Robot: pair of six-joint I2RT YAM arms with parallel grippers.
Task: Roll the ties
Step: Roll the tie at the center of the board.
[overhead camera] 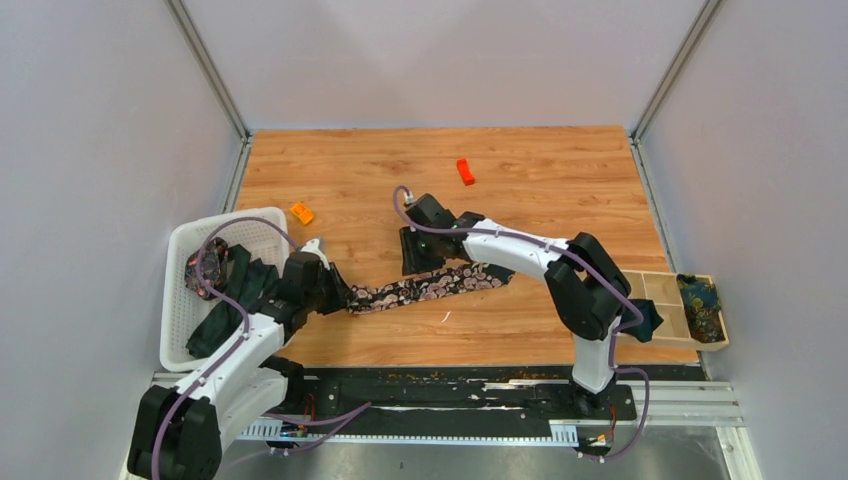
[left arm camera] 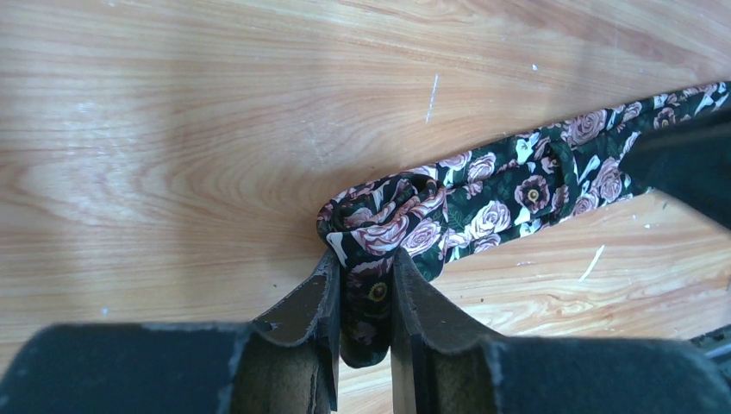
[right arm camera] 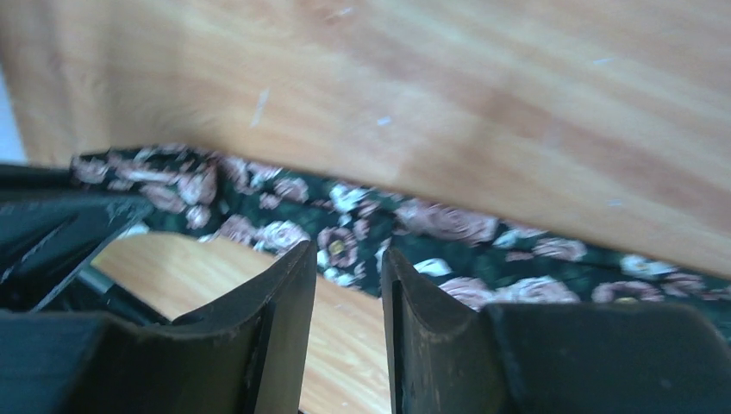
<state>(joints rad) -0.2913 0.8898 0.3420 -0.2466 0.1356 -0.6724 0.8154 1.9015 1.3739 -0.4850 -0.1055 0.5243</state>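
A black tie with pink-white roses (overhead camera: 430, 285) lies flat across the wooden table, running from my left gripper toward the right. My left gripper (overhead camera: 338, 292) is shut on its near end. In the left wrist view the jaws (left arm camera: 362, 259) pinch a small curled wad of the tie (left arm camera: 517, 185). My right gripper (overhead camera: 420, 262) hovers over the tie's middle. In the right wrist view its jaws (right arm camera: 345, 250) stand a little apart with nothing between them, and the tie (right arm camera: 448, 220) lies just beyond the tips. Dark ties (overhead camera: 225, 300) fill the basket.
A white basket (overhead camera: 180, 250) stands at the left edge. Two orange blocks (overhead camera: 301, 212) (overhead camera: 465, 172) lie on the far half of the table. A wooden divided tray (overhead camera: 660, 290) at the right edge holds a blue-yellow patterned tie (overhead camera: 700, 300).
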